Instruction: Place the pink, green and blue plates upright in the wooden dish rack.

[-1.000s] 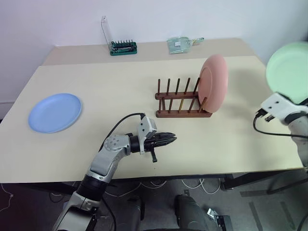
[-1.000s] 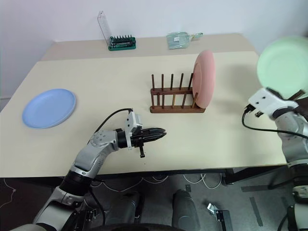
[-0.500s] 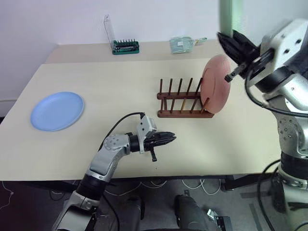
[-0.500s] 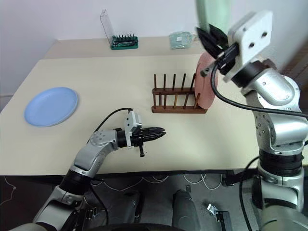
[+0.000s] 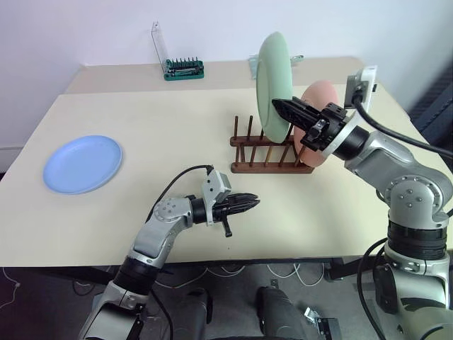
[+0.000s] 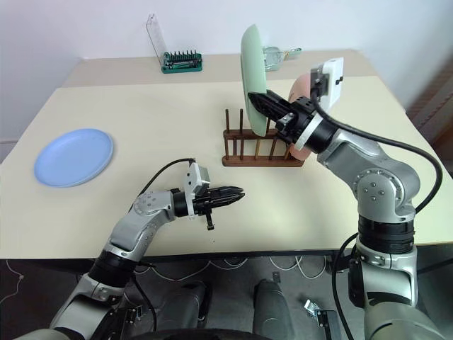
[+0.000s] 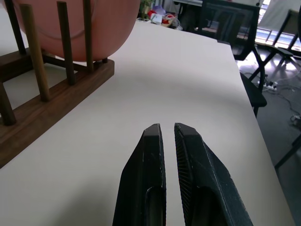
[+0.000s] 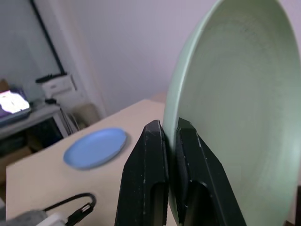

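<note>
The right gripper [image 5: 282,108], fingers clamped on the green plate's [image 5: 272,85] rim, holds it upright above the wooden dish rack [image 5: 265,150], while the left gripper's [image 5: 251,204] fingers are together, empty.

The rack [image 5: 270,151] stands on the counter [image 5: 141,113], a bit right of the middle. One plate [image 5: 316,122] stands upright in the rack's right end slot. A second plate [image 5: 273,86] is up in the air above the rack, on edge, held at its rim by the right gripper [image 5: 283,107], which comes in from 3 o'clock. A third plate [image 5: 82,163] lies flat on the counter, far off at 9 o'clock from the rack. The left gripper [image 5: 249,203] is over the counter at 7 o'clock from the rack, near the front edge, and points right. A tool holder [image 5: 182,69] stands at the back of the counter, at 11 o'clock from the rack. A small packet [image 6: 279,54] lies at the back too, behind the held plate.
</note>
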You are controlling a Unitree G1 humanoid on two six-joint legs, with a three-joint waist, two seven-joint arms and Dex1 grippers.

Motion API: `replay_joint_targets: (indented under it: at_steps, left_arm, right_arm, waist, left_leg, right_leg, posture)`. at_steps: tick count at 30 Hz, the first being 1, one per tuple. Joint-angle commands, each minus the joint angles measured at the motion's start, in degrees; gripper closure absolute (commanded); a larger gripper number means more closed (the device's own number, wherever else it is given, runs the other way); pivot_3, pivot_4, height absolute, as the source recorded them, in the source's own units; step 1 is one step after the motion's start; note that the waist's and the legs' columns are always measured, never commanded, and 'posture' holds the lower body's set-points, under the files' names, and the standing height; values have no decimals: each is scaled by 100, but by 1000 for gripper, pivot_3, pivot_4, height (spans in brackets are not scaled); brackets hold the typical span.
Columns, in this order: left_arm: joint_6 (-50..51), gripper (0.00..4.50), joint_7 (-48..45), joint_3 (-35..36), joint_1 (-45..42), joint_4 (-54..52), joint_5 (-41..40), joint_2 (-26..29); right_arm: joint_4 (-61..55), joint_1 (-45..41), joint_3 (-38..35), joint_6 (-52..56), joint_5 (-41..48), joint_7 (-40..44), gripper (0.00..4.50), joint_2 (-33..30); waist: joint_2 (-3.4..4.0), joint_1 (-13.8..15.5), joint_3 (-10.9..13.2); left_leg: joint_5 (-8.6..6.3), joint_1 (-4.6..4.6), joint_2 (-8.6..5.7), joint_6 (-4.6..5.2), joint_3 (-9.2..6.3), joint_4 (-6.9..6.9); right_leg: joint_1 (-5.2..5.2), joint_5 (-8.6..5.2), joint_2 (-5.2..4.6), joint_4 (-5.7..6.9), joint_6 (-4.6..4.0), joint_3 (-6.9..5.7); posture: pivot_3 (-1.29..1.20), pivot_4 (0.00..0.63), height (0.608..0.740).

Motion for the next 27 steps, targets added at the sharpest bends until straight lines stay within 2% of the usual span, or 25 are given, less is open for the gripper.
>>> replay_joint_targets:
  at_steps: [1, 8, 18, 22, 27]
  left_arm:
    - [-41, 4092, 13, 79, -26, -152, -85, 7]
    - [-38, 4092, 32, 91, -27, -156, -88, 8]
    - [-82, 4092, 69, 110, -24, -151, -82, 11]
    - [-305, 4092, 198, 172, -25, -127, -17, -40]
    - [-1039, 4092, 848, 358, -18, 11, 430, -141]
  right_arm:
    - [55, -153, -178, -15, 73, 41, 4446, 59]
    - [348, -79, -248, -77, -134, -116, 4446, 156]
    - [415, 101, -507, 116, 9, -422, 4446, 398]
    - [467, 105, -611, 230, 119, -739, 4446, 583]
    - [417, 106, -656, 293, 146, -964, 4446, 717]
  waist:
    - [0, -3, 0]
    - [0, -1, 0]
    - [0, -4, 0]
    - [1, -8, -1]
    - [1, -4, -1]
  left_leg:
    - [0, 0, 0, 0, 0, 0]
    - [0, 0, 0, 0, 0, 2]
    - [0, 0, 0, 0, 0, 1]
    - [0, 0, 0, 0, 0, 1]
    - [0, 0, 0, 0, 0, 1]
  right_leg:
    - [0, 0, 0, 0, 0, 0]
    - [0, 0, 0, 2, 0, 0]
    - [-1, 0, 0, 2, 0, 0]
    - [-2, 0, 0, 2, 0, 1]
    - [-2, 0, 0, 1, 0, 2]
  posture:
    - [0, 150, 740]
    - [0, 150, 740]
    - [0, 150, 740]
    - [0, 150, 740]
    - [0, 150, 740]
